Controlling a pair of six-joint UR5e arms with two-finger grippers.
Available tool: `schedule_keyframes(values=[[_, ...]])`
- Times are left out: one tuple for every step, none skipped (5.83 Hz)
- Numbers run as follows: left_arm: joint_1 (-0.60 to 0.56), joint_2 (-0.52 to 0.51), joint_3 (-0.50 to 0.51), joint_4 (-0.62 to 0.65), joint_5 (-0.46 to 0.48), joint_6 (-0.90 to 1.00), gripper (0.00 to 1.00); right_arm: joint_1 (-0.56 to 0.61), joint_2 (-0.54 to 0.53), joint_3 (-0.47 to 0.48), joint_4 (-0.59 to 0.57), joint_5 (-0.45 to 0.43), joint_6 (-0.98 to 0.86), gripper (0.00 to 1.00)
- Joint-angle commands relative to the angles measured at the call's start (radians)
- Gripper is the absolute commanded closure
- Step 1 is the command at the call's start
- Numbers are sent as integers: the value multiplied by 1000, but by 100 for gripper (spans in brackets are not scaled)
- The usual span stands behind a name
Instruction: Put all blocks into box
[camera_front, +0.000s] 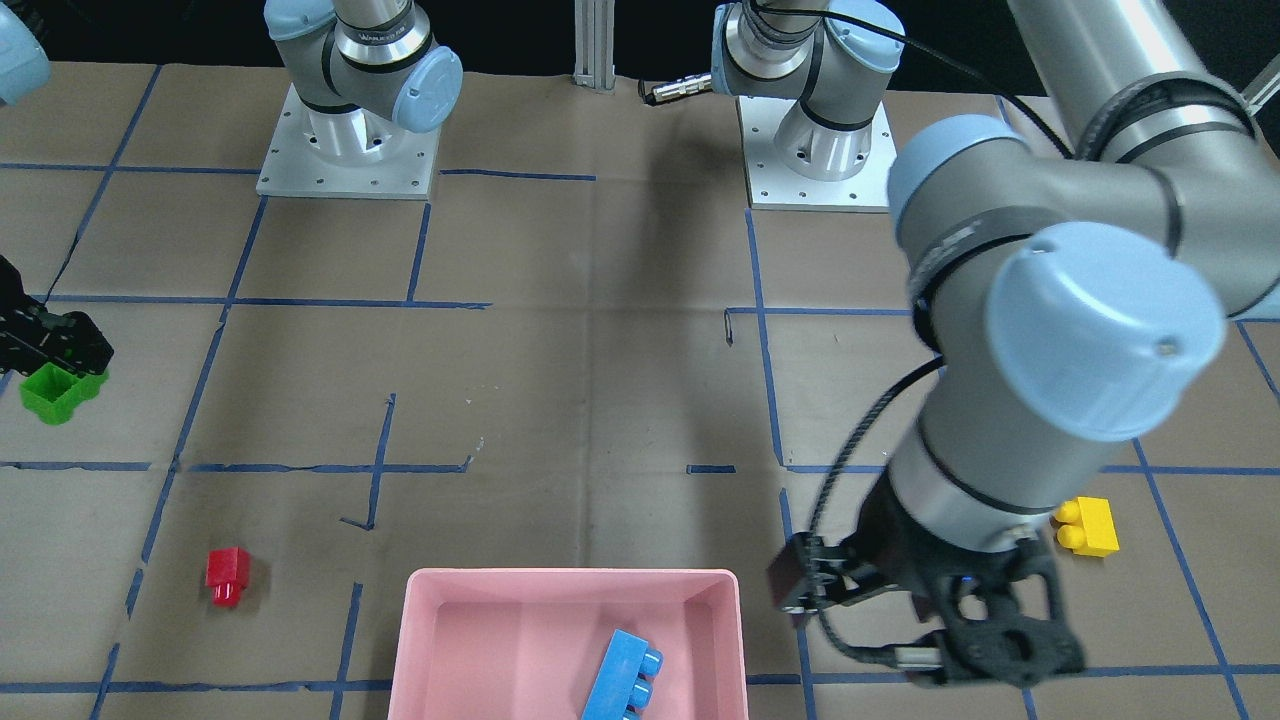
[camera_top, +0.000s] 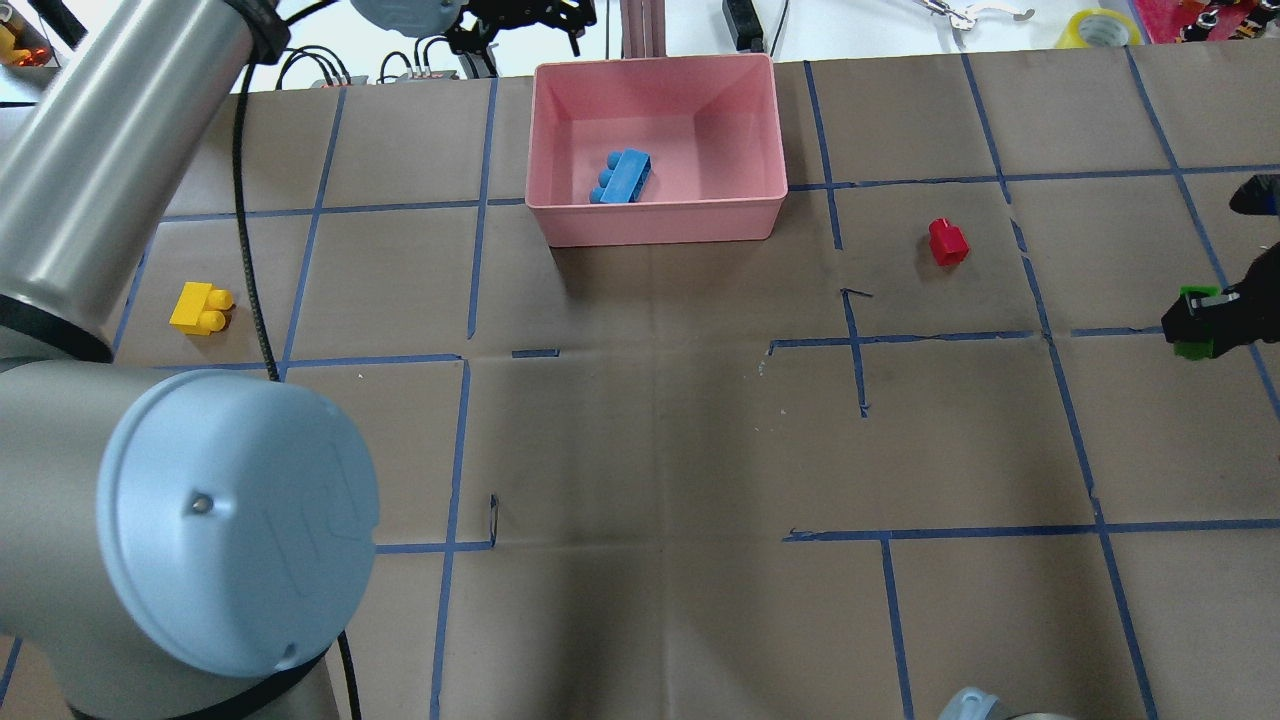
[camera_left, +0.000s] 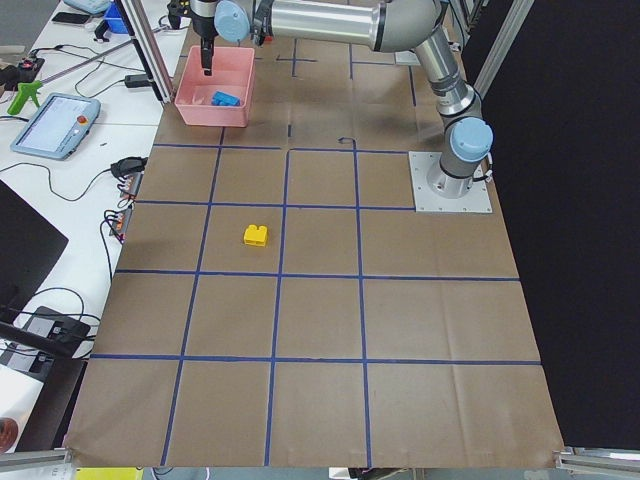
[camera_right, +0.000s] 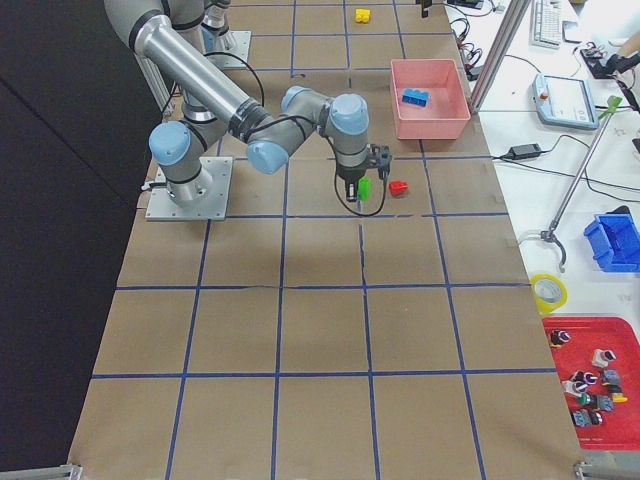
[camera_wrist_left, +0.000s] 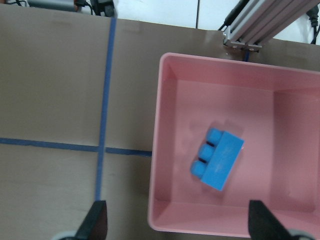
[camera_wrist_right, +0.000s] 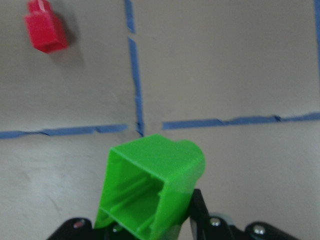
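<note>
Blue brick (camera_top: 622, 177): flat on the floor of the pink box (camera_top: 660, 215). Green brick (camera_wrist_right: 152, 192): far to the box's right in the overhead view, pinched fast in the right gripper (camera_front: 62, 365). Red brick (camera_top: 947, 241): on the paper between box and green brick. Yellow brick (camera_top: 200, 308): well left of the box. Left gripper (camera_wrist_left: 178, 222): above the box's rim, fingers spread wide, holding nothing.

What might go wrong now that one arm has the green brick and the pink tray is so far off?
The right gripper seems to pinch the green block by one end only, so it may slip on the way. The left gripper hangs open at the box's edge, so the arms might crowd there. A low carry might knock the red block.
</note>
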Motion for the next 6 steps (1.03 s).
schedule_keyframes(values=[[165, 6, -4, -16, 0, 287, 0, 225, 35, -99, 12, 166, 224, 95], [259, -5, -18, -14, -3, 425, 0, 348, 111, -165, 2, 248, 321, 95], [363, -3, -53, -14, -6, 575, 0, 449, 238, -307, -1, 257, 379, 95], [461, -5, -103, -2, -6, 748, 1, 510, 396, -486, -1, 251, 383, 95], [530, -5, -161, 7, -5, 839, 1, 548, 538, -629, -1, 251, 395, 94], [554, 11, -247, 29, -3, 843, 2, 561, 619, -701, -1, 255, 407, 93]])
